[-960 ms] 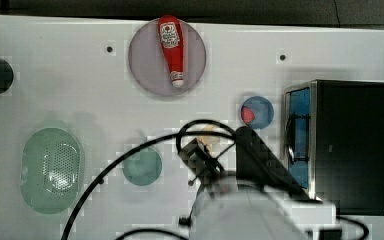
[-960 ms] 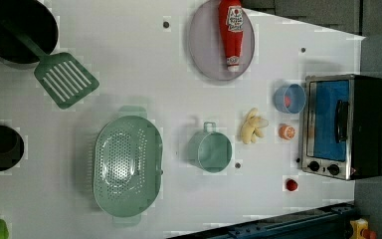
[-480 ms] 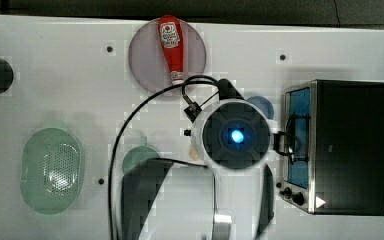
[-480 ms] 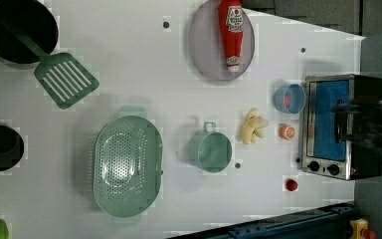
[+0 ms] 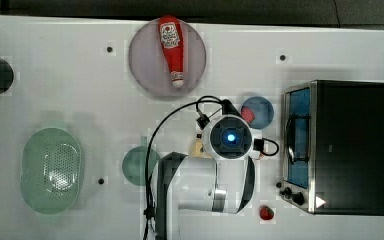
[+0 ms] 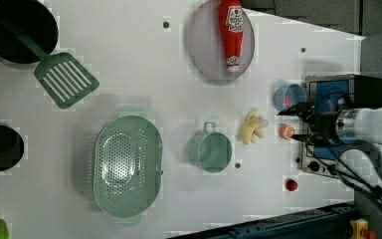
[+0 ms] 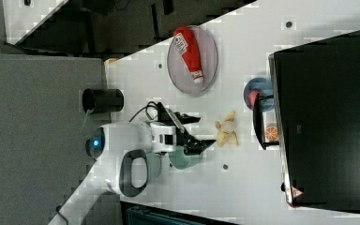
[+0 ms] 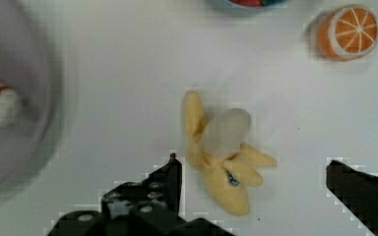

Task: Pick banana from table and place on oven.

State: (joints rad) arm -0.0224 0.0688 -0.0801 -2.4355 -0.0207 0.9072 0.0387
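Note:
The banana (image 8: 224, 157), a pale yellow peeled toy, lies on the white table (image 5: 80, 90) between a green cup and the oven (image 5: 350, 145). It also appears in the left view (image 6: 252, 132) and the right view (image 7: 227, 130); in the top view the arm covers all but a sliver (image 5: 197, 147). My gripper (image 8: 253, 172) hangs open above the banana, its black fingers (image 8: 170, 174) spread to either side and holding nothing. In the right view the gripper (image 7: 201, 131) points toward the banana. The oven's black top is bare.
A ketchup bottle (image 5: 171, 47) lies on a grey plate (image 5: 145, 60). A blue bowl (image 5: 260, 110) and an orange slice (image 6: 286, 131) sit by the oven door. A green cup (image 6: 210, 149), a green colander (image 6: 127, 164), a spatula (image 6: 64, 79) and a small red fruit (image 5: 266, 212) stand around.
The arm has swung up from the top view's lower edge to stand over the banana, entering the left view from its right. The fingers stayed open. Nothing on the table moved.

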